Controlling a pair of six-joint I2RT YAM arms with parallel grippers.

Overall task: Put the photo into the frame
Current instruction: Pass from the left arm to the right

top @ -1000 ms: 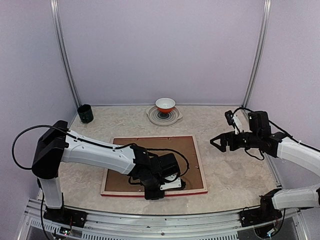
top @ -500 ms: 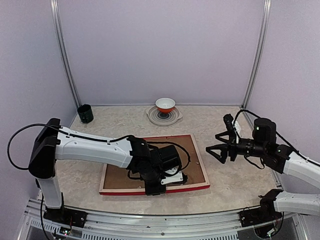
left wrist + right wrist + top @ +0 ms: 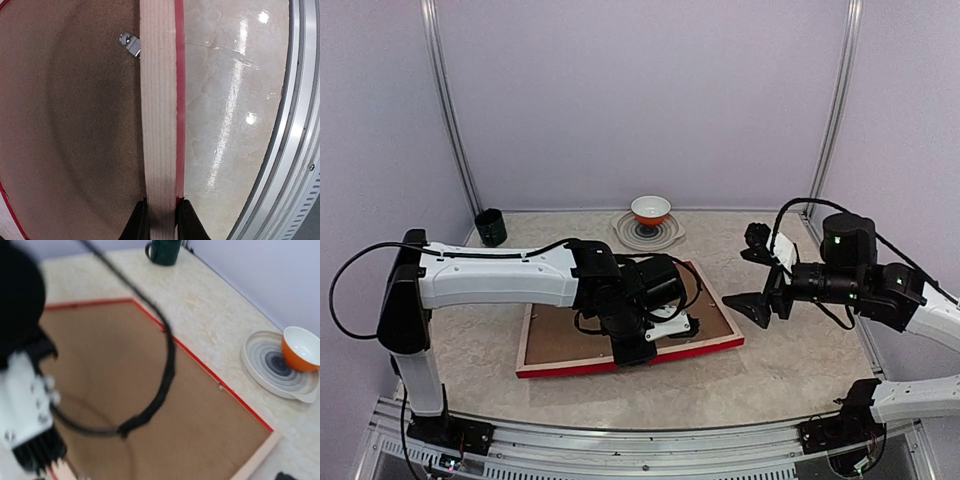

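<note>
The frame point(image 3: 570, 366) lies back-up on the table, with a red front rim, pale wood sides and a brown board filling its back. Its near edge is tilted up off the table. My left gripper point(image 3: 632, 352) is shut on that near edge; in the left wrist view the fingers point(image 3: 137, 222) pinch the pale wood side point(image 3: 159, 100), with the red rim beside it. My right gripper point(image 3: 745, 275) hangs open just off the frame's right edge, touching nothing. The right wrist view looks down on the brown back point(image 3: 200, 430). The photo is out of view.
An orange and white bowl point(image 3: 651, 210) sits on a striped plate point(image 3: 665, 235) at the back centre, and a dark mug point(image 3: 490, 227) stands at the back left. A metal rail point(image 3: 300, 150) runs along the table's near edge. My left arm's cable point(image 3: 165, 375) loops over the frame.
My left gripper has raised the frame's near edge and shifted the frame slightly right and away. My right arm has swung up and left toward the frame's right edge, staying open.
</note>
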